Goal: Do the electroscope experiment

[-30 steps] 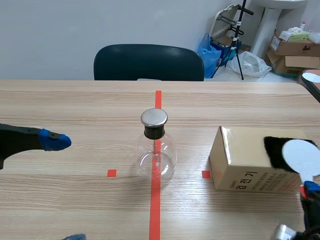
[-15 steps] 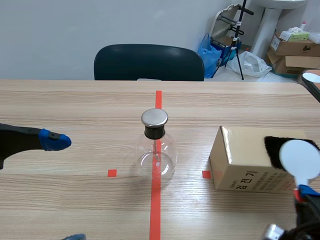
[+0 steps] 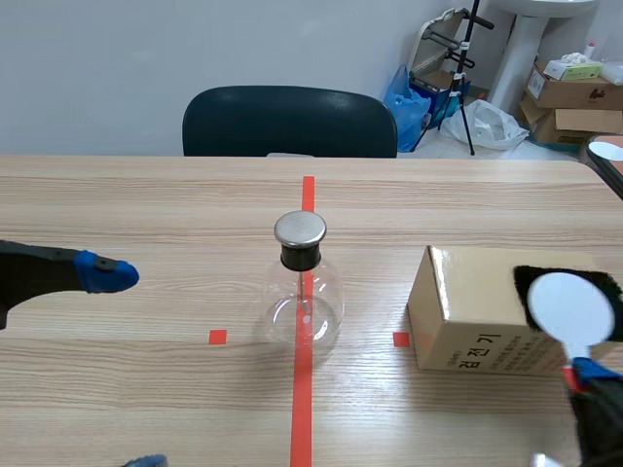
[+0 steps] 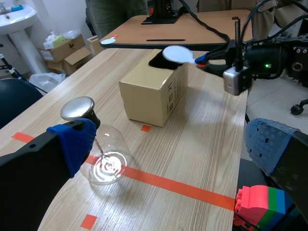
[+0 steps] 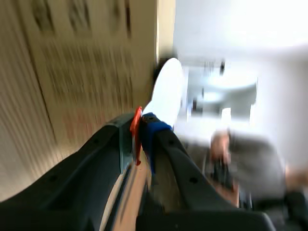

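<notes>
The electroscope (image 3: pixel 303 285), a clear glass flask with a metal disc on top, stands on the red tape line at the table's middle. It also lies ahead of my open left gripper (image 4: pixel 168 144), near its left finger, as the flask (image 4: pixel 103 156). My left gripper (image 3: pixel 127 368) waits at the table's left with nothing in it. My right gripper (image 3: pixel 590 374) is shut on the red handle of a white round paddle (image 3: pixel 571 308). The paddle's disc (image 4: pixel 176 54) hovers over a black cloth (image 3: pixel 531 282) on a cardboard box (image 3: pixel 477 316). The right wrist view is blurred but shows the paddle (image 5: pixel 166 94) between my fingers.
A dark chair (image 3: pixel 290 122) stands behind the table's far edge. Boxes (image 3: pixel 569 92) and bags clutter the floor at the back right. A red, green and blue block (image 4: pixel 260 204) lies low beside my left gripper's right finger. Another table (image 4: pixel 192 24) stands beyond the box.
The right gripper has carried the white paddle a little to the left over the box's black cloth. The left arm and the flask have not moved.
</notes>
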{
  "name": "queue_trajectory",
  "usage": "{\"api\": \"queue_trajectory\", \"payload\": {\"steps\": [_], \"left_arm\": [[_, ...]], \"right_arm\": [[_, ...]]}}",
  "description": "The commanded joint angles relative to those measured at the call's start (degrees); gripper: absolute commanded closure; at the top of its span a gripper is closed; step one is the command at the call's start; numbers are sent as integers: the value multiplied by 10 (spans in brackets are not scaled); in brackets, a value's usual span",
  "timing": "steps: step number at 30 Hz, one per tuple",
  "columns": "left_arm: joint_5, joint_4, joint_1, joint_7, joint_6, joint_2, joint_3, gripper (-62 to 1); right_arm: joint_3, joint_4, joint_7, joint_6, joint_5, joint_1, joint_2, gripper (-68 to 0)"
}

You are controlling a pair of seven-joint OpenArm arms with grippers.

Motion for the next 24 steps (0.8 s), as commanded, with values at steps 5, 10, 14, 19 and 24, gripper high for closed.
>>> {"api": "queue_trajectory", "payload": {"steps": [5, 10, 14, 19, 24], "left_arm": [[-8, 2, 0, -8, -1, 3, -2, -623], [-8, 2, 0, -8, -1, 3, -2, -623], [-8, 2, 0, -8, -1, 3, -2, -623], [-8, 2, 0, -8, -1, 3, -2, -623], [-8, 2, 0, -8, -1, 3, -2, -623]], "right_arm": [[-7, 5, -147, -25, 7, -2, -3, -10], [-9, 5, -40, -25, 6, 0, -6, -10], [-2, 5, -155, -25, 5, -3, -8, -10], [-8, 5, -17, -25, 1, 0, -8, -10], [-6, 5, -142, -25, 4, -3, -7, -10]]}}
